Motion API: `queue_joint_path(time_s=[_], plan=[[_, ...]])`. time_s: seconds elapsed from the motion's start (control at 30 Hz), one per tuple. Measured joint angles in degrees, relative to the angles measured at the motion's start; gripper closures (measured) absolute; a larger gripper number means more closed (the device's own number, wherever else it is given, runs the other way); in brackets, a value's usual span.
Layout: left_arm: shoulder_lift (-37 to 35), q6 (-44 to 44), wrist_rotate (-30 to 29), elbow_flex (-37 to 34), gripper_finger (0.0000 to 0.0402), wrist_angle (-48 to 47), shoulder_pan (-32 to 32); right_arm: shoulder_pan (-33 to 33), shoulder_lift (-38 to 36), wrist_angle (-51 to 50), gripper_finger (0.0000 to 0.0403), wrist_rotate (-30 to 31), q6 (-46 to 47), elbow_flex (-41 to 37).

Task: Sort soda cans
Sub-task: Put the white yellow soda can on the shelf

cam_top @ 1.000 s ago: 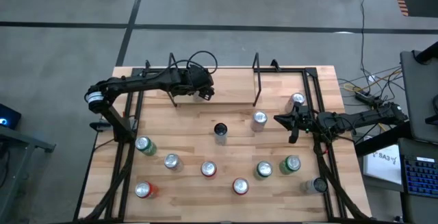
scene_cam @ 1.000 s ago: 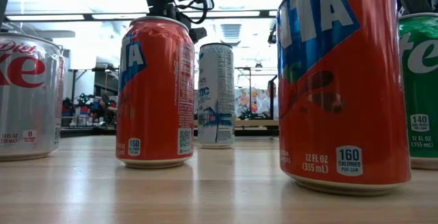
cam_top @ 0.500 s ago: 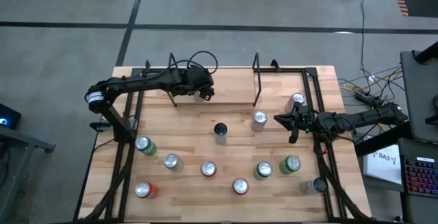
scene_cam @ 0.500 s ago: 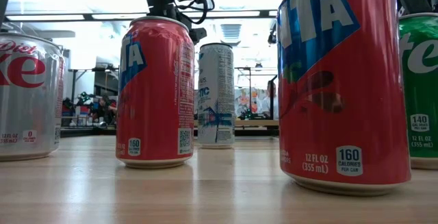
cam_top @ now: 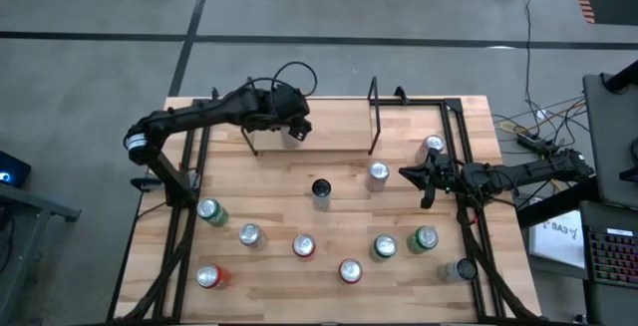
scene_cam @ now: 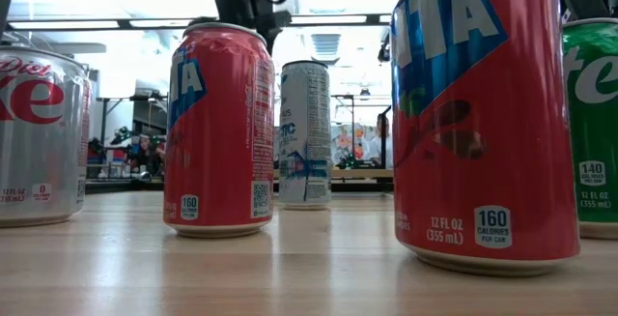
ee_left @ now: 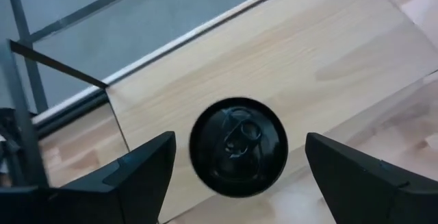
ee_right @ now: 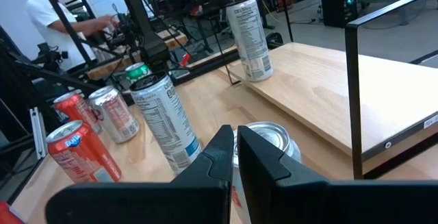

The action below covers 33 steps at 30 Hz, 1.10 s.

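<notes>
1. Overhead, the left claw (cam_top: 292, 127) hangs near the far edge of the pale wooden table (cam_top: 329, 211), its two dark fingers (ee_left: 137, 172) spread wide apart.
2. Directly below that claw, seen between the fingers in the left wrist view, stands a black-topped cylindrical soda can (ee_left: 238, 146); neither finger touches it.
3. That can sits on a lighter raised wooden board (ee_left: 274, 53) by the table's far edge, just beside a thin dark metal frame (ee_left: 61, 63).
4. The right claw (cam_top: 405, 174) rests low at the table's right side, fingers pressed together and holding nothing.
5. Just ahead of its tips is a silver-topped soda can (cam_top: 378, 173); a second silver-topped can (cam_top: 433, 146) stands close behind it near the right rail.
6. Farther out from the right claw, a tall dark-topped can (cam_top: 320, 189) stands mid-table, well apart from the left claw.
7. Along the near side stand a green can (cam_top: 210, 210), a silver can (cam_top: 250, 234), a red can (cam_top: 304, 246), another red can (cam_top: 350, 270), two green cans (cam_top: 385, 247) (cam_top: 424, 238), a red can at the near left corner (cam_top: 208, 277) and a pale can at the near right (cam_top: 461, 269).
8. A person in a white shirt (ee_right: 51, 15) is in the room beyond the table.
</notes>
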Motion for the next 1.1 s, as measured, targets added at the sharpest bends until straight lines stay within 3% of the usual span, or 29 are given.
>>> queue_joint_path(time_s=[0.23, 0.5, 0.63, 0.77, 1.0, 1.1], plan=[[-0.22, 6.89, -1.76, 7.58, 0.0096, -2.82, -1.61, -0.02, 0.00, 0.02, 0.0390, -0.01, 0.85, 0.00], [-2.05, 26.17, -3.47, 8.01, 0.0158, -2.29, -13.55, -0.02, 0.00, 0.02, 0.0390, 0.01, 1.60, -0.01], [-4.54, 34.60, -2.46, 1.02, 0.0207, -1.80, -21.27, -0.02, 0.00, 0.02, 0.0390, 0.02, 1.43, -0.01], [-8.37, 35.68, -2.37, -8.43, 0.0263, 1.35, -25.67, -0.02, 0.00, -0.17, 0.0390, 0.03, 1.05, -0.02], [-16.63, 34.16, -2.52, -26.66, 0.0383, 19.70, -24.19, -0.02, 0.00, -0.20, 0.0390, 0.44, 1.07, -0.02], [-19.13, 35.71, -2.76, -33.35, 0.0393, 31.34, -21.37, -0.02, 0.00, -0.44, 0.0390, 0.46, 1.03, -0.02]])
